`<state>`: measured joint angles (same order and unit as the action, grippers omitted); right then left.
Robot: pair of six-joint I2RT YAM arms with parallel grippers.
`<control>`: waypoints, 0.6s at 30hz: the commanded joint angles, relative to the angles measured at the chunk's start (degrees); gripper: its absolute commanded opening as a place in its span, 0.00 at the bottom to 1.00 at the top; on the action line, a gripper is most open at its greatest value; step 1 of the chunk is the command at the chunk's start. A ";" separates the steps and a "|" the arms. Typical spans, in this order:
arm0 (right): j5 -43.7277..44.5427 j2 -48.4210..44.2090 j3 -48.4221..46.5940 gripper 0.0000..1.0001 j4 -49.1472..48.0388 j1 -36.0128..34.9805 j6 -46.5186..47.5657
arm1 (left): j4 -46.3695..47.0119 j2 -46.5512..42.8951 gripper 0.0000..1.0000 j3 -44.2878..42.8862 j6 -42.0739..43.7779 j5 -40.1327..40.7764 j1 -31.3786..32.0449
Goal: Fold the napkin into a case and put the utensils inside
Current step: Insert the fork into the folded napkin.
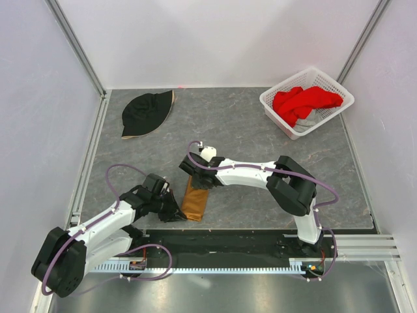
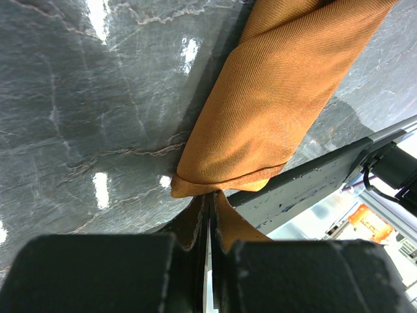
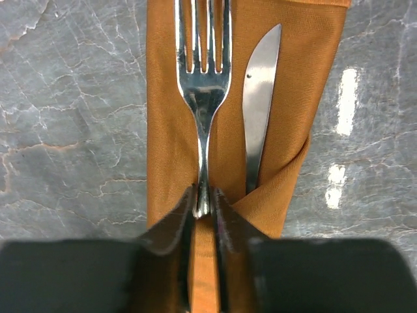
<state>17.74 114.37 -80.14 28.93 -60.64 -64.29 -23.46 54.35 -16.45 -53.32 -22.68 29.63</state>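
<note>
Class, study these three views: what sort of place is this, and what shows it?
Probably a robotics lab test cell, not a dining room: bare white walls in a metal frame, left arm and right arm bolted at the table edge, and stray props, a hat and a basket.

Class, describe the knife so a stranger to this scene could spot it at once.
On the grey table, find the folded orange-brown napkin near the front edge. Two silver utensils lie on it side by side. The knife is the flat, smooth blade with no prongs, unlike the fork.
</note>
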 commanded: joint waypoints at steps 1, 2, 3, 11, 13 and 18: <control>0.80 -3.18 -1.51 0.29 -1.33 0.79 2.94 | 1.31 -0.56 0.04 -0.60 -0.82 0.62 -0.01; 0.89 -3.36 -1.77 0.33 -1.33 1.05 3.38 | 1.23 -0.56 0.04 -0.60 -0.82 0.44 -0.01; 1.07 -3.45 -2.12 0.36 -1.33 1.49 4.43 | 1.23 -0.56 0.04 -0.52 -0.73 0.44 -0.01; 1.86 -3.54 -5.82 0.53 0.51 4.56 10.41 | 1.31 -0.38 0.04 -1.04 -0.03 -0.52 -0.01; 2.47 -4.24 -6.17 0.57 1.39 5.44 11.81 | 1.14 -1.34 0.06 -1.57 0.32 -1.75 -0.09; 3.19 -7.40 -4.50 0.69 2.54 6.50 16.56 | -0.88 -6.61 0.11 -2.89 0.15 -1.41 -0.10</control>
<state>19.42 112.03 -83.96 30.02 -54.70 -52.69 -24.05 51.59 -16.56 -53.30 -23.07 29.63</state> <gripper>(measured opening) 0.654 0.092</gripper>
